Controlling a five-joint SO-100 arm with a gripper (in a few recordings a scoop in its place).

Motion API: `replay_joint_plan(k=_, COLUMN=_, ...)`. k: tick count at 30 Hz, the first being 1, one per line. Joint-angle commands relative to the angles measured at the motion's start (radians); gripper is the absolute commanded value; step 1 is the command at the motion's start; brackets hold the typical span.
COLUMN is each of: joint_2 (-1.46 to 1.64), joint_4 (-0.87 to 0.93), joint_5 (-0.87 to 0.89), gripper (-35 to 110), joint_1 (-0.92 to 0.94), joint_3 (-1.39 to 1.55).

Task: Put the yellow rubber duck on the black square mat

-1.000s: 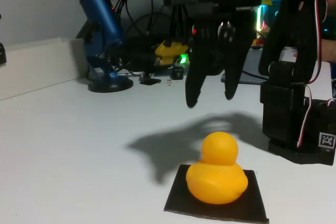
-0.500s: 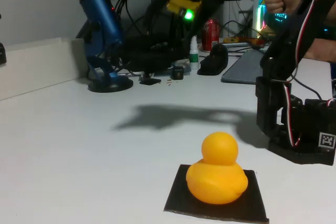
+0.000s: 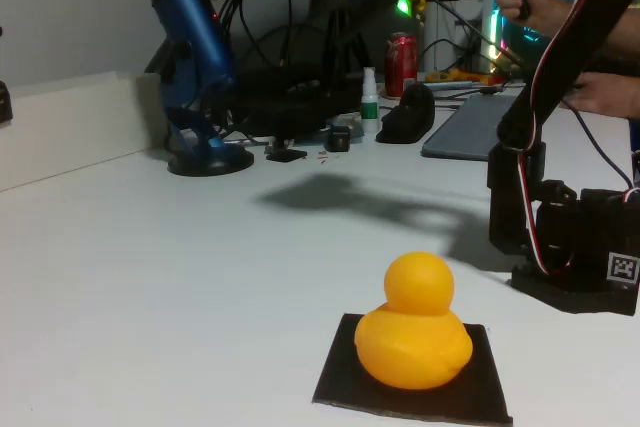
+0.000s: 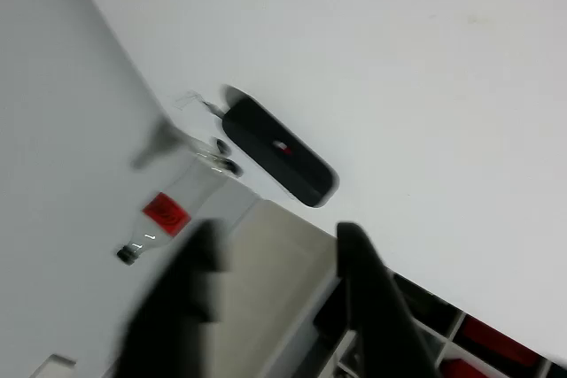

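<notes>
One white table (image 3: 150, 277) runs back to a clutter of cables, a blue microphone (image 3: 190, 57), a red can (image 3: 402, 51) and a dark mouse (image 3: 405, 112). Glossy yellow-orange, the duck (image 3: 413, 332) sits upright on the black mat (image 3: 345, 372) near the front edge, its round head on top. Bare tabletop lies open to its left; the arm's base (image 3: 570, 247) stands to the right. In the wrist view the gripper (image 4: 275, 303) is blurred, fingers (image 4: 372, 294) parted, holding nothing.
</notes>
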Motion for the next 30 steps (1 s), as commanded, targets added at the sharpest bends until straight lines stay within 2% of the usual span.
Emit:
replay_joint_plan(k=1, joint_2=0.040, joint_4=-0.028, joint_5=0.018, gripper=5, joint_1=0.034, joint_3=0.043)
replay_joint_plan(k=6, joint_2=0.080, joint_4=-0.195, joint_5=0.018, gripper=3, joint_1=0.035, joint_3=0.268)
replay_joint_plan(k=15, joint_2=0.632, joint_4=-0.503, joint_5=0.017, gripper=3, joint_1=0.034, joint_3=0.937)
replay_joint_plan(k=22, joint_2=1.052, joint_4=-0.548, joint_5=0.015, gripper=3, joint_1=0.034, joint_3=1.345)
replay_joint_plan(k=27, joint_2=1.267, joint_4=-0.548, joint_5=0.014, gripper=3, joint_1=0.032, joint_3=1.511)
replay_joint_plan(k=30, joint_2=1.278, joint_4=-0.548, joint_5=0.014, gripper=3, joint_1=-0.026, joint_3=1.542)
